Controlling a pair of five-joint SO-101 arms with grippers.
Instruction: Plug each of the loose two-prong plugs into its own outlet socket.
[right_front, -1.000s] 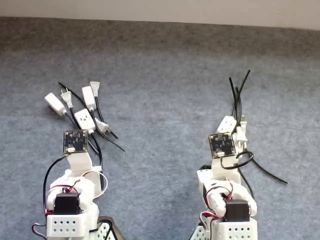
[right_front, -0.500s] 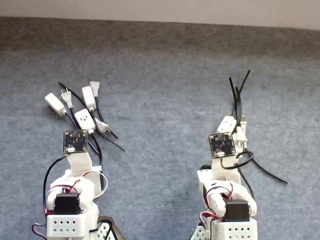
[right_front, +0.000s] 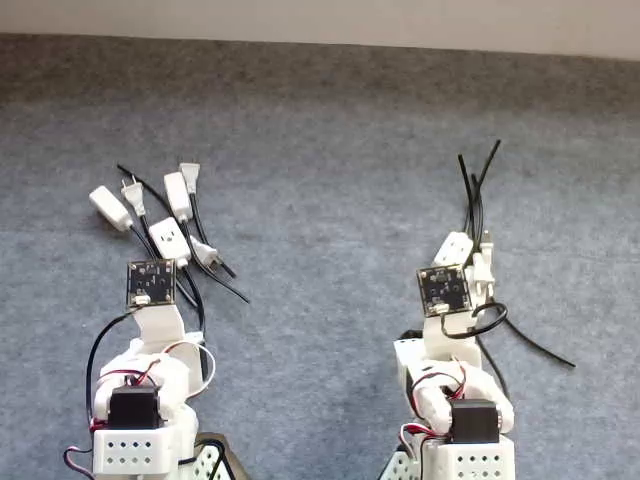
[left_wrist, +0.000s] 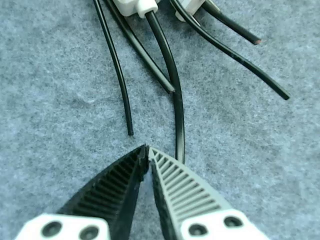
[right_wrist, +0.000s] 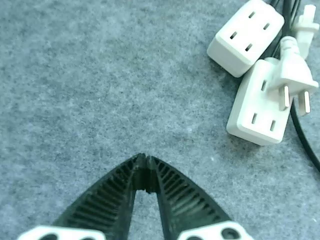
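On the left of the grey carpet lies a cluster of white outlet sockets (right_front: 168, 238) and two-prong plugs (right_front: 131, 190) with black cables (left_wrist: 172, 75). My left gripper (left_wrist: 146, 151) is shut and empty just short of the cable ends. On the right, two white sockets (right_wrist: 246, 37) lie side by side, and a white plug (right_wrist: 295, 70) rests loose across the nearer socket (right_wrist: 260, 102). A second plug (right_wrist: 306, 17) lies beyond them. My right gripper (right_wrist: 145, 161) is shut and empty over bare carpet beside these sockets.
Both arms stand at the near edge with their camera boards (right_front: 152, 283) over the clusters. Black cables (right_front: 476, 195) fan out from the right cluster toward the back. Open carpet (right_front: 320, 230) lies between the two groups. A pale wall strip (right_front: 320, 20) runs along the back.
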